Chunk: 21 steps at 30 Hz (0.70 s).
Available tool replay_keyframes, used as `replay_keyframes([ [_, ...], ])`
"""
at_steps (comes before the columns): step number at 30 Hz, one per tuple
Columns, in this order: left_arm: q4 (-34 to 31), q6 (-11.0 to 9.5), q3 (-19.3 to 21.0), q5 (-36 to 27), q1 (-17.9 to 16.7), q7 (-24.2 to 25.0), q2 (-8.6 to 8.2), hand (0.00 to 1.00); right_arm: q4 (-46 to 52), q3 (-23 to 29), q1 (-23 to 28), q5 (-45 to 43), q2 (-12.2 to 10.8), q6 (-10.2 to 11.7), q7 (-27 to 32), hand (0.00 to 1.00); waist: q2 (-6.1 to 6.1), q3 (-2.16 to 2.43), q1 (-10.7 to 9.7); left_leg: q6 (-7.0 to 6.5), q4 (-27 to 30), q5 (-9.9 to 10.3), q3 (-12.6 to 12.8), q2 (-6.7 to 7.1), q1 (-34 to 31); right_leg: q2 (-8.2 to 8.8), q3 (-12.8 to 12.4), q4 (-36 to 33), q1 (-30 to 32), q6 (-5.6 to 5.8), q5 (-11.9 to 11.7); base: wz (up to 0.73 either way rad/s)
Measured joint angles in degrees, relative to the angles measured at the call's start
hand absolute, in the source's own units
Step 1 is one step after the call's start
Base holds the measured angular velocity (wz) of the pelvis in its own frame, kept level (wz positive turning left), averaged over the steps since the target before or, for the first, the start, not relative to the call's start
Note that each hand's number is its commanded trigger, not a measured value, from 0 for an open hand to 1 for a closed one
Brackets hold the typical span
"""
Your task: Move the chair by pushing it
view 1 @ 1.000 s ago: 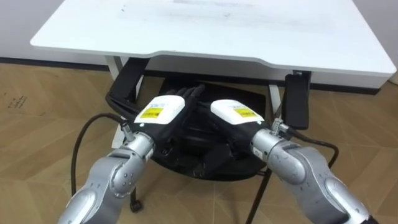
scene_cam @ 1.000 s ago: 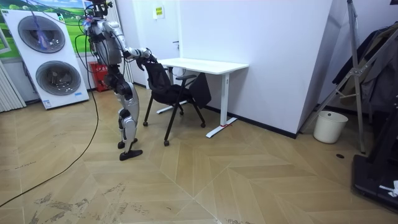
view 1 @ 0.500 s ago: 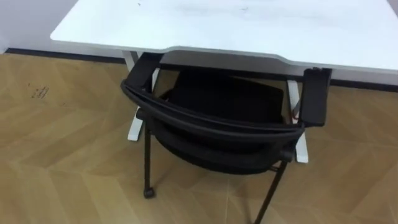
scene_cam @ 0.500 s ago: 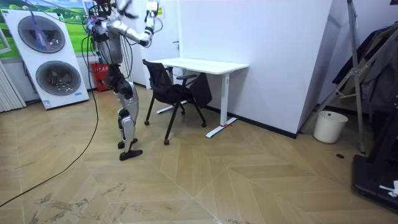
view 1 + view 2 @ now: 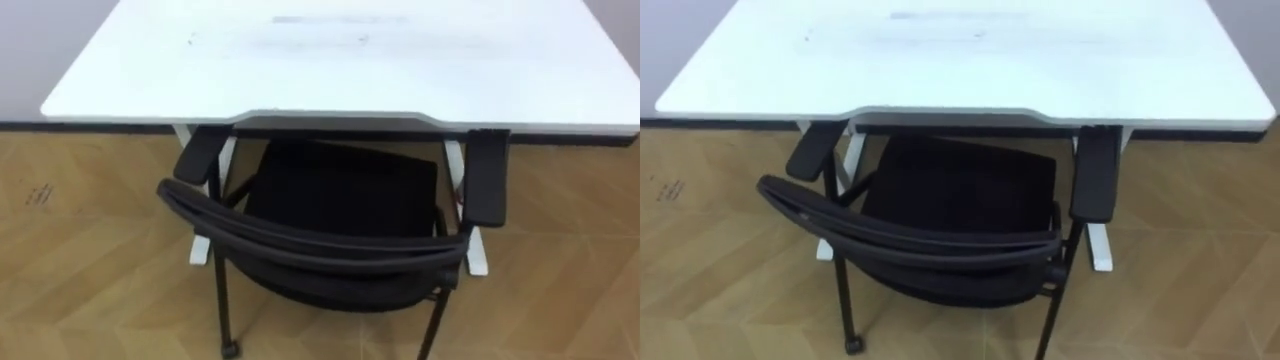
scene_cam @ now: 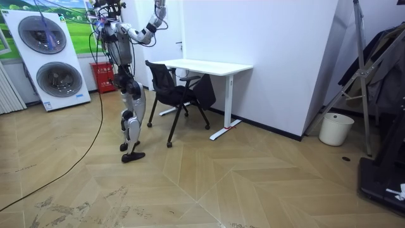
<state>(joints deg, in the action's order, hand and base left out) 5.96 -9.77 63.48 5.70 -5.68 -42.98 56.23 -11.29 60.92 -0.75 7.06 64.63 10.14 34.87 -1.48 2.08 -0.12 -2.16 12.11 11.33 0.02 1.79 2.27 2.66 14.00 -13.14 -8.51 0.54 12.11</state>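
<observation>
So here's what's changing: a second ago both hands were planted on the backrest (image 5: 300, 238), and now they're off it, with nothing touching the chair (image 5: 335, 205) any more. The chair itself isn't shifting that I can spot between the room shots. It's sitting in the same place against the desk (image 5: 350, 60), with the front of the seat tucked under the near edge and the armrests reaching right up to that edge. The backrest and rear legs are poking out over the floor on the robot's side. I'm reading that as the push being over, or at least paused, since you can't keep shoving a chair you're not touching. If it's meant to go all the way in, there's more to do. The armrests are looking like they might catch the desk edge, though I can't judge their height against it from here. As for the pose, the robot is standing just behind the chair, facing the desk. In the room view it's holding an arm bent up high, forearm pointing at the ceiling, with the hand (image 6: 157, 5) near the top edge, well above the chair. It's too tiny there for me to say which hand it is, or whether the fingers are released or clenched, so I'm not guessing.
</observation>
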Motion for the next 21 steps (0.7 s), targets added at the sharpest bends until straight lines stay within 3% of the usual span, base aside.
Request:
replay_keyframes([
  [2, 2.37, -1.23, 1.13, -9.53, -7.63, -3.64, -5.24, 0.00, -1.33, 5.29, 8.36, 5.91, -4.75, 0.38, 4.51, 0.00, 0.25, -0.05, -1.04, 0.06, -0.97, -0.04, 1.67, -0.10, 1.04, -0.05, -1.66, -0.38, -0.16, 0.31, 0.21, -0.13],
  [3, 3.26, -1.35, 1.16, -12.30, -9.25, -4.31, -6.67, 0.00, -1.38, 6.19, 10.31, 7.62, -6.67, 0.43, 5.58, 0.00, 0.39, -0.10, -1.15, 0.06, -1.03, -0.04, 2.16, -0.09, 1.16, -0.06, -2.20, -0.36, -0.22, 0.31, 0.20, -0.17],
  [5, 9.71, -1.15, 0.16, -22.72, -13.06, -5.08, -12.18, 0.00, -2.09, 7.95, 17.40, 14.54, -16.49, 0.29, 8.64, 0.00, 1.00, -0.11, -1.00, 0.06, -1.37, -0.04, 3.15, -0.17, 1.73, -0.08, -3.14, -0.46, -0.26, 0.31, 0.21, -0.23],
  [6, 11.46, -0.92, -0.06, -25.11, -13.23, -5.20, -13.71, 0.00, -2.16, 7.95, 18.66, 16.32, -19.10, 0.00, 9.16, 0.00, 1.12, -0.11, -0.97, 0.06, -1.36, -0.03, 3.24, -0.16, 1.81, -0.06, -3.25, -0.52, -0.25, 0.31, 0.20, -0.24],
  [8, 16.42, -0.43, -3.55, -33.02, -14.58, -5.92, -21.08, 0.00, -2.61, 7.71, 23.73, 22.22, -29.85, -0.15, 10.36, 0.00, 0.98, -0.25, -0.41, 0.06, -1.37, -0.03, 4.63, -0.22, 2.25, 0.12, -4.67, -1.76, 0.43, 0.31, 0.20, -0.22],
  [9, 17.05, -0.43, -4.86, -34.44, -15.04, -5.78, -22.98, 0.00, -3.32, 7.62, 25.39, 23.44, -32.78, -0.11, 10.22, 0.00, 1.07, -0.27, -0.23, 0.06, -1.37, -0.03, 4.65, -0.25, 2.32, 0.21, -4.67, -2.37, 0.72, 0.31, 0.20, -0.12],
  [11, 22.77, -0.52, -8.71, -37.89, -17.79, -3.83, -29.21, 0.00, -9.95, 4.70, 30.42, 29.43, -42.93, -0.23, 8.97, 0.00, 1.51, -0.27, 0.78, 0.06, -1.36, -0.03, 4.44, -1.03, 2.64, 0.20, -6.14, -5.79, 2.51, 0.31, 0.20, -0.17],
  [12, 25.15, -0.56, -9.46, -38.62, -18.38, -3.34, -30.58, 0.00, -11.96, 3.83, 31.15, 31.10, -44.97, -0.20, 8.64, 0.00, 1.43, -0.31, 1.11, 0.06, -1.35, -0.03, 4.40, -1.19, 2.90, 0.19, -6.65, -6.95, 3.19, 0.32, 0.20, -0.37],
  [14, 35.60, -0.55, -11.01, -41.50, -20.60, -0.26, -35.46, 0.00, -23.42, 1.38, 33.14, 37.48, -50.64, -0.23, 5.67, 0.00, 1.40, -0.22, 1.49, 0.00, -0.34, 0.54, 3.48, -1.30, 3.45, 0.47, -8.85, -6.15, 2.68, 0.85, 0.34, -0.44],
  [15, 38.27, -0.54, -11.01, -41.77, -21.16, 0.59, -36.54, 0.00, -26.00, 1.37, 33.10, 38.90, -51.61, -0.28, 4.96, 0.00, 1.35, -0.29, 1.33, 0.16, 0.15, 0.96, 3.47, -1.18, 2.97, 0.52, -9.14, -5.16, 1.86, 0.89, 0.23, -0.30],
  [17, 46.66, -0.54, -11.04, -42.20, -22.25, 4.42, -40.18, 0.00, -34.17, 1.12, 33.10, 41.77, -56.02, -0.23, 1.98, 0.00, 1.22, -0.32, -0.65, 0.60, 1.73, 1.96, 5.14, -0.98, 1.40, 0.77, -8.13, -3.60, 1.02, 0.99, 0.25, 0.06],
  [21, 55.19, -0.74, -13.45, -40.98, -22.45, 11.21, -42.69, 0.00, -45.97, -0.86, 32.01, 41.86, -58.05, -0.27, -3.44, 0.00, 1.11, -0.43, -1.05, 0.58, 1.58, 1.95, 5.97, -1.15, 2.48, 0.80, -9.06, -5.41, 1.66, 1.31, 0.50, 0.01],
])
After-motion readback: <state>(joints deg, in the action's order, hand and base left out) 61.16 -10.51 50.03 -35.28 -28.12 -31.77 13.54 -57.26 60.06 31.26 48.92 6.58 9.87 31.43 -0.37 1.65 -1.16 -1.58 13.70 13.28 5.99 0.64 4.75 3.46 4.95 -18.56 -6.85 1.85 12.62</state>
